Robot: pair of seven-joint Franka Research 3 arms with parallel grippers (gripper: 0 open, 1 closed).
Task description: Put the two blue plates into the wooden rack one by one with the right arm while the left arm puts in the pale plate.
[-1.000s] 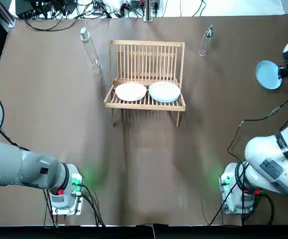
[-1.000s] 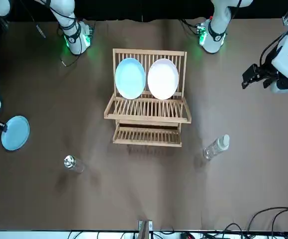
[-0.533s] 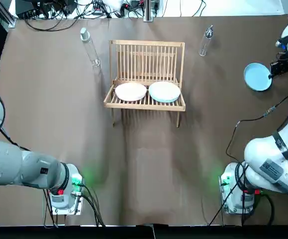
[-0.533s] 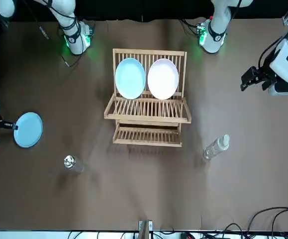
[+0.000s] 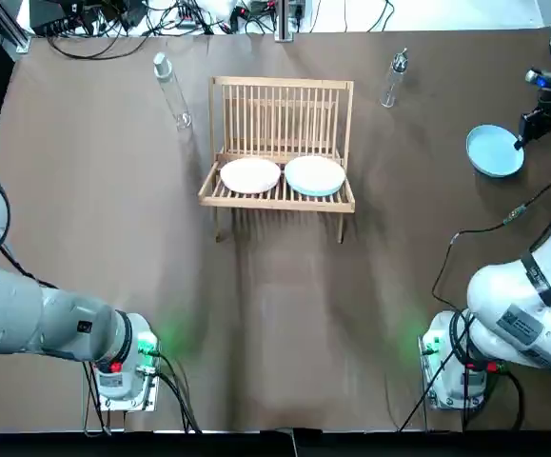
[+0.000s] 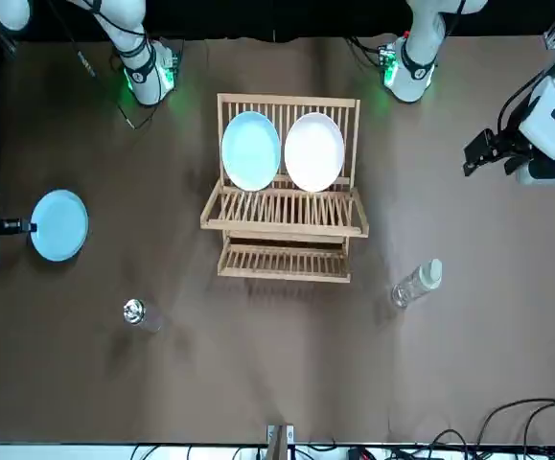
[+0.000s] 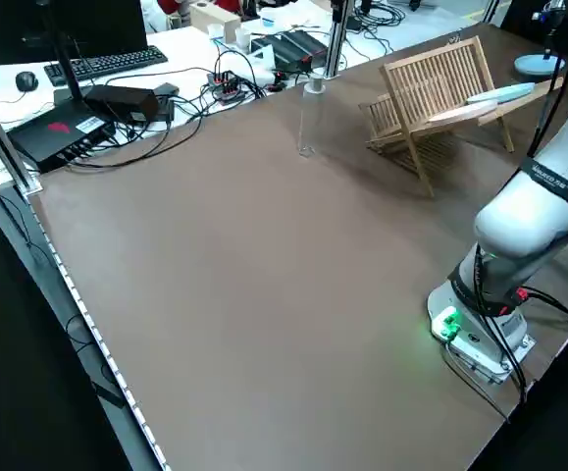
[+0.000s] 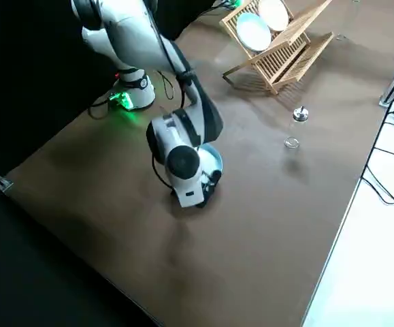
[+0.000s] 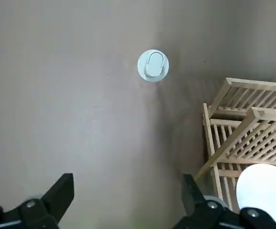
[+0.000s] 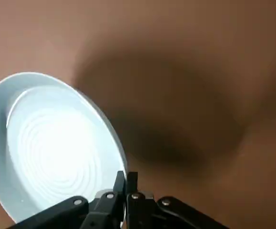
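The right gripper [image 10: 126, 177] pinches a blue plate [image 5: 492, 150] by its rim at the top view's right edge. The rack [image 5: 280, 95], upper centre, holds the pale plate [image 5: 249, 175] and the second blue plate [image 5: 314, 175]. The left gripper [image 9: 127, 186], at the front view's right edge, has its jaws spread.

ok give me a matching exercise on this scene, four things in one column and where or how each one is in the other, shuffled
Things
1 pale plate
2 right gripper
3 left gripper
4 white-capped bottle

States
a open, holding nothing
b on the table, to the robot's left of the rack
c in the wooden rack beside a blue plate
d shut on the other blue plate at its rim

Pairs: 1-c, 2-d, 3-a, 4-b
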